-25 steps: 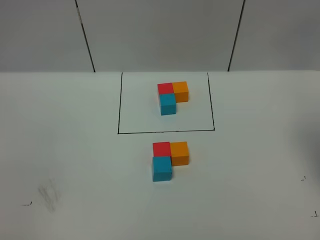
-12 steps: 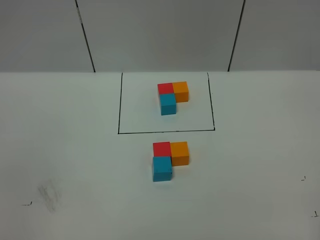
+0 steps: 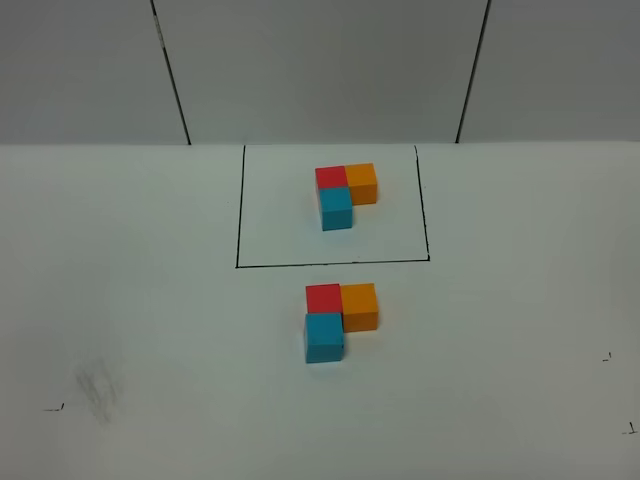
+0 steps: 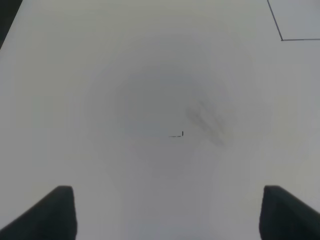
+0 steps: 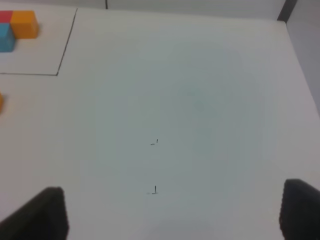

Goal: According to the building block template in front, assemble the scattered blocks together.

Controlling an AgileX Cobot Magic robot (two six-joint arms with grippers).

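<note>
A white desk point(image 3: 140, 300) fills the high view, backed by a pale wall crossed by two dark seams. A grey smudge point(image 3: 97, 388) marks the desk's near left part, and small black tick marks sit near its left and right sides.

The left tool point(image 4: 167, 212) hangs over bare desk, its two dark fingertips point(image 4: 57, 210) spread wide with nothing between them; the smudge and one tick mark lie just ahead of it, and a corner of the black frame point(image 4: 282, 30) shows far ahead toward the desk's middle. The right tool point(image 5: 175, 215) also stands open and empty over bare surface, two tick marks just ahead of it.

The building block template point(image 3: 345, 195), a red, orange and blue cluster, sits inside the black frame, well ahead of the right tool and off toward the middle. The scattered blocks point(image 3: 338, 318) lie together in a matching L just outside the frame's near line, well apart from both tools; open desk surrounds them on every side.
</note>
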